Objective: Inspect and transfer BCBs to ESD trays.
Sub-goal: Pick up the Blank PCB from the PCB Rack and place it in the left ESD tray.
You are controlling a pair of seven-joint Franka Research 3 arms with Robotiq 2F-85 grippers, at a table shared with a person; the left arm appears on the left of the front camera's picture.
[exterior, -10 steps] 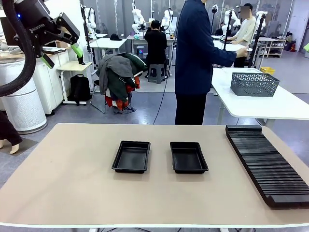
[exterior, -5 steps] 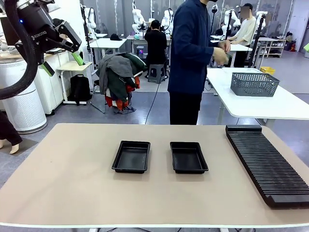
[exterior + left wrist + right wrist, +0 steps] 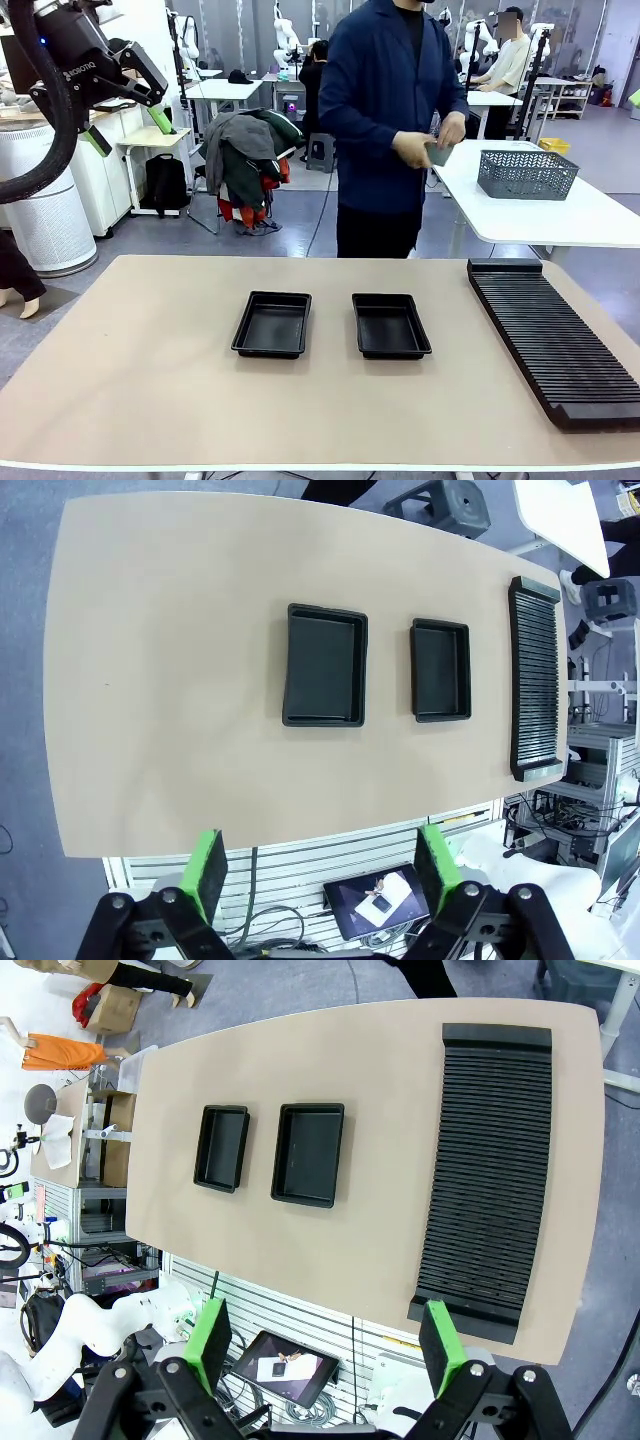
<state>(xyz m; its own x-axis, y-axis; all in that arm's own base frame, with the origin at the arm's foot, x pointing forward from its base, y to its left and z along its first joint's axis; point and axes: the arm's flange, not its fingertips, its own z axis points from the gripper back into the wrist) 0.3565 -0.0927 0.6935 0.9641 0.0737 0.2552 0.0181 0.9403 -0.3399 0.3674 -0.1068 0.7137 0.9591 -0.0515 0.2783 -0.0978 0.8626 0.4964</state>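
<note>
Left gripper point(image 3: 132, 132) wide; BCB point(image 3: 438, 154) small, apparently grey-green.

Rack point(image 3: 560, 345) — cut by right edge

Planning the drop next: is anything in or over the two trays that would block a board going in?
Nothing visible does. The left tray and right tray lie empty and uncovered; the rack sits apart to their right.

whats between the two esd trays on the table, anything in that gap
Nothing: the strip of table between the left ESD tray and the right ESD tray is bare in the front view, and in the left wrist view too.
</note>
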